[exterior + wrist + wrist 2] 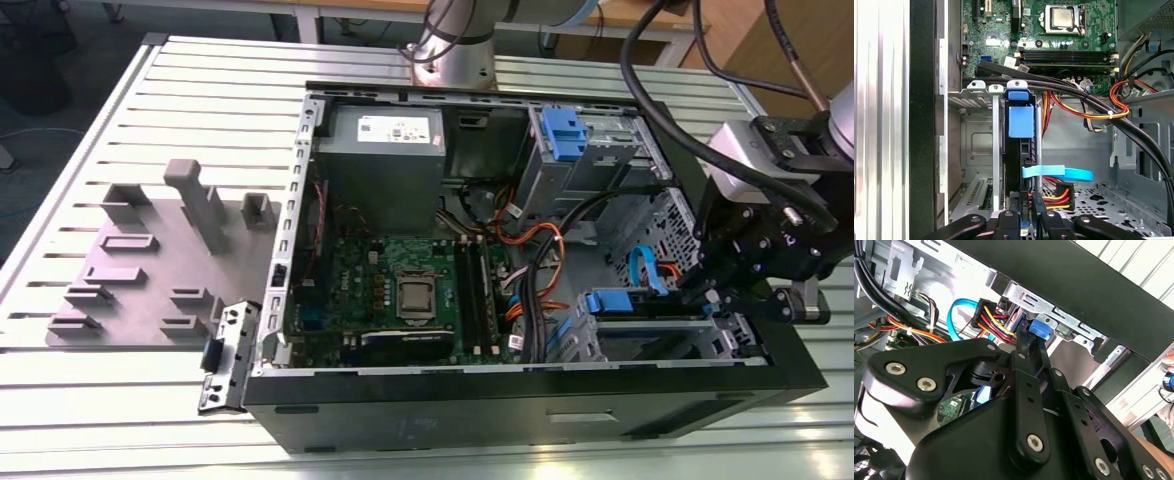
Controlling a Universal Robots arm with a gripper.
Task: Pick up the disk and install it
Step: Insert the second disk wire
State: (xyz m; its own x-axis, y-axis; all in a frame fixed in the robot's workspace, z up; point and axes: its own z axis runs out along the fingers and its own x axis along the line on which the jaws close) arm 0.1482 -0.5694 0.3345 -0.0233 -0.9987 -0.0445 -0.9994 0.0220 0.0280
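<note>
The disk (1016,160) stands on edge in the grey drive cage (976,145) at the case's front corner, its blue handle (1020,120) pointing toward the motherboard. In the exterior view the blue handle (610,301) sticks out of the cage at the cage's left end. My black gripper (1024,222) reaches in from the opposite end. The fingers are at the disk's near edge, and the gripper is part open. In the second wrist view the fingers (1026,370) run down to the disk's other end, away from the blue handle (1038,329).
Thick black cables (1079,100) and red-yellow-orange power wires (1104,112) cross just beyond the handle. A light-blue data cable (1059,173) lies beside the disk. The motherboard (400,290), power supply (384,130) and upper cage with blue bracket (561,135) fill the case. A grey fixture (147,260) sits on the slatted table.
</note>
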